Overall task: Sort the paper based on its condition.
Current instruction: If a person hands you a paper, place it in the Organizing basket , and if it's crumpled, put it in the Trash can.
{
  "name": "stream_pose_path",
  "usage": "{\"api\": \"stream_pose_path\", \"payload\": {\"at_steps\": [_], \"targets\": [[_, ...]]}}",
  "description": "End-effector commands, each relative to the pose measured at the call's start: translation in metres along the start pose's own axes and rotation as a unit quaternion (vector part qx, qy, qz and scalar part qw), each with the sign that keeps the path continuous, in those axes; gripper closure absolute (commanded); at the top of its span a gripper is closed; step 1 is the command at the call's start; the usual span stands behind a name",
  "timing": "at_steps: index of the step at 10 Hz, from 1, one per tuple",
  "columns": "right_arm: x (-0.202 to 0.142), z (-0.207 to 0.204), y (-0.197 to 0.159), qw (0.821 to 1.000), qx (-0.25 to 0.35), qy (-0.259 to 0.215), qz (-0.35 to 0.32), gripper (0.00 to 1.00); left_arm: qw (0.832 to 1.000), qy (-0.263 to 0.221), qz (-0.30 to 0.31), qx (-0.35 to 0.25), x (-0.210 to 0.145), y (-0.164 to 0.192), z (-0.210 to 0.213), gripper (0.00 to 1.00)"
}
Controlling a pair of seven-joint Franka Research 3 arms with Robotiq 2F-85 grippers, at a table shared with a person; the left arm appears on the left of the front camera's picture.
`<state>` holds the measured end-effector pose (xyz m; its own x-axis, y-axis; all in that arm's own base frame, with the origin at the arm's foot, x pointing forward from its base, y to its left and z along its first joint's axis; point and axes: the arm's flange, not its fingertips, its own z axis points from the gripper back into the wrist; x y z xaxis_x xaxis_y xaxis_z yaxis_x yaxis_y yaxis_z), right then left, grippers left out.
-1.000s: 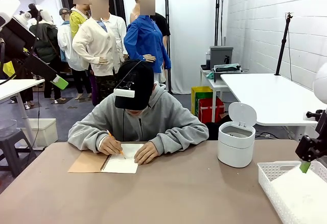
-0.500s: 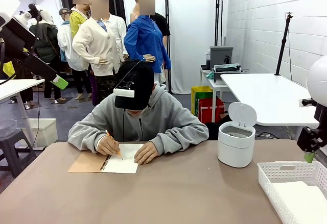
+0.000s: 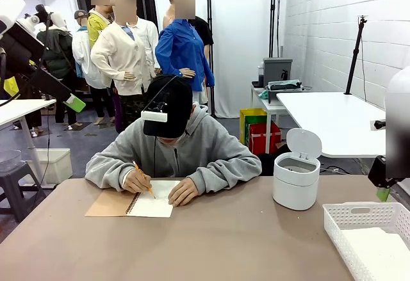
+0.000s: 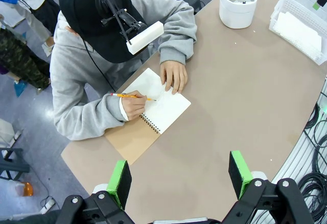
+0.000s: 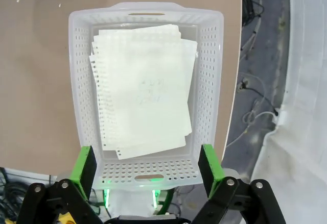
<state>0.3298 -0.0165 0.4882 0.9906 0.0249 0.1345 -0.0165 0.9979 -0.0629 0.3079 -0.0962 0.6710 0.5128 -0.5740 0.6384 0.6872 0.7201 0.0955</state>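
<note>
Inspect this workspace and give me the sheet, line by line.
Surface: brown table, no damage seen.
Job's things: flat paper sheets stacked in the basket; bin with its lid up.
Clutter: notebook and pencil, in use by the person.
End effectors: left end effector open, holding nothing, above the table; right end effector open, holding nothing, above the basket.
Cables: loose cables on the floor beside the table.
Surroundings: white table behind the bin.
</note>
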Motion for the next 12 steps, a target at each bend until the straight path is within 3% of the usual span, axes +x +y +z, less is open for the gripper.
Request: {"api": "stream_pose_path", "payload": {"at_steps": [1,4,6,9,12], "targets": [[0.0,-0.001,-0.002,1.0,-0.008,0.003,-0.003,0.0,1.0,-0.002,0.001,-0.003,-0.001,0.001,0.001,0.0],[0.0,0.0,0.0,1.0,0.0,0.0,0.0,0.0,1.0,-0.002,0.001,-0.003,-0.001,0.001,0.001,0.0],[-0.004,0.016,0.04,0.994,0.009,-0.024,0.108,0.0,1.0,-0.002,0.001,-0.003,-0.001,0.001,0.001,0.0],[-0.005,0.032,0.096,0.971,0.031,-0.042,0.234,0.0,1.0,-0.002,0.001,-0.003,-0.001,0.001,0.001,0.0],[0.01,0.055,0.145,0.932,0.096,-0.087,0.338,0.0,1.0,-0.002,0.001,-0.003,-0.001,0.001,0.001,0.0]]}}
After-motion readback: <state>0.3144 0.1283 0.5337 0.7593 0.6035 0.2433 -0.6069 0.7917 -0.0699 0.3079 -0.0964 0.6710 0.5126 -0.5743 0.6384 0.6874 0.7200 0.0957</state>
